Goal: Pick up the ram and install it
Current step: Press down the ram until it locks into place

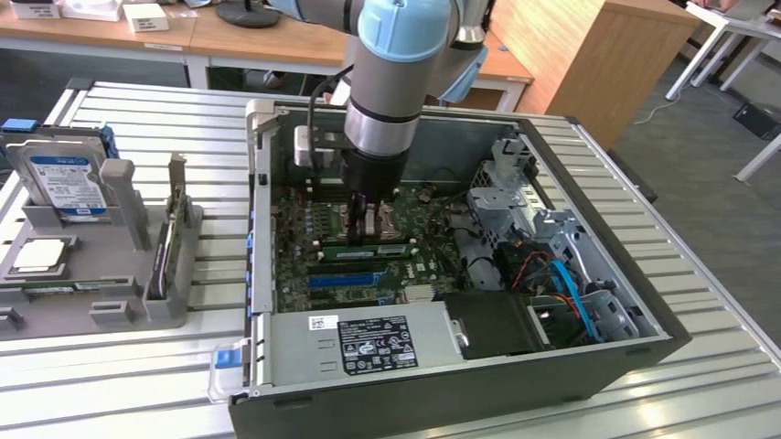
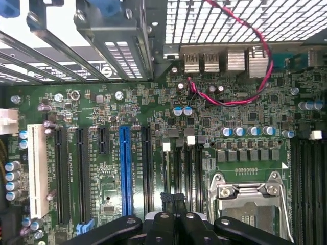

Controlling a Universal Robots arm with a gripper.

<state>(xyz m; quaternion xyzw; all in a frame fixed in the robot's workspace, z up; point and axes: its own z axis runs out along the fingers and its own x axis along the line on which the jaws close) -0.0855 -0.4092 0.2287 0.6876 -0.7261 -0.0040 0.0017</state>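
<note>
Slatted table (image 1: 146, 366) carries an open case (image 1: 586, 366), where closed fingers (image 1: 366, 222) press above the ram (image 1: 366, 249) on the motherboard (image 1: 354, 293).

An open computer case (image 1: 403, 389) stands beside a grey holder (image 1: 73, 302) carrying a hard drive (image 1: 68, 183).

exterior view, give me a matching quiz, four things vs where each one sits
Things:
1. hard drive
2. gripper
3. ram
4. power supply

Places:
A. lying on the motherboard just under the gripper
B. upright in the grey holder, at the view's left
C. lowered inside the open computer case
D. along the case's near edge, with a black label

Pairs: 1-B, 2-C, 3-A, 4-D
</note>
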